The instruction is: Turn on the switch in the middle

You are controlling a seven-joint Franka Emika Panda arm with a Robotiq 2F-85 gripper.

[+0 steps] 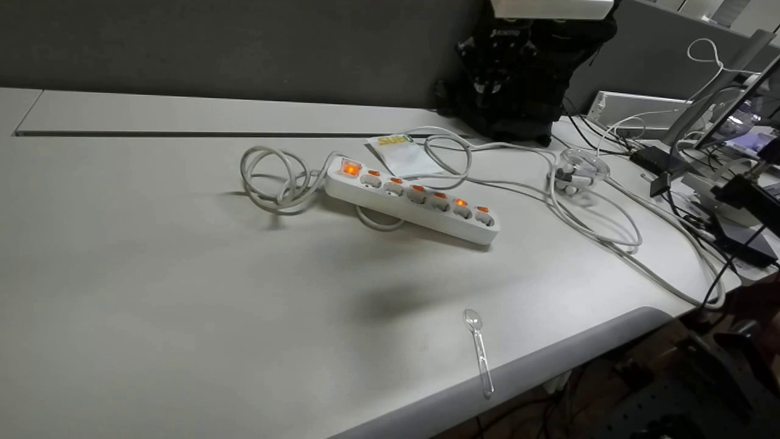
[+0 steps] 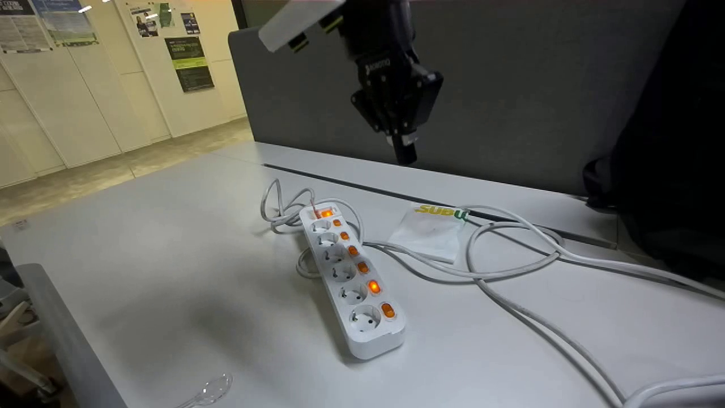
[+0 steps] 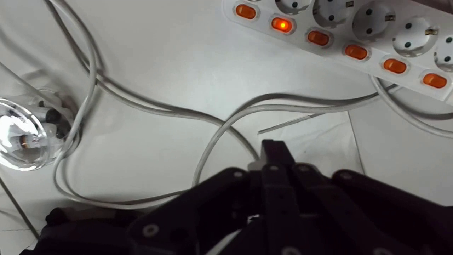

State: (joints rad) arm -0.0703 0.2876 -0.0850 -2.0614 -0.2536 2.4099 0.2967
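A white power strip (image 1: 411,210) lies aslant on the desk, and it also shows in an exterior view (image 2: 374,343) and the wrist view (image 3: 375,59). Its large main switch (image 1: 350,168) glows orange at one end. Beside the sockets runs a row of small orange switches. The lit small switch (image 2: 374,287) is second from the far end. The middle switches, including one middle switch (image 3: 318,38) and its neighbour (image 3: 356,52), are unlit. My gripper (image 2: 405,150) is shut and empty, high above the desk behind the strip. Its fingertips (image 3: 277,152) meet over the paper.
A Subway paper (image 1: 407,157) lies behind the strip. Loops of white cable (image 2: 510,266) cross the desk beside it. A clear cup (image 1: 579,171) stands among cables. A clear plastic spoon (image 1: 478,344) lies near the front edge. A grey partition (image 1: 244,55) stands behind the desk.
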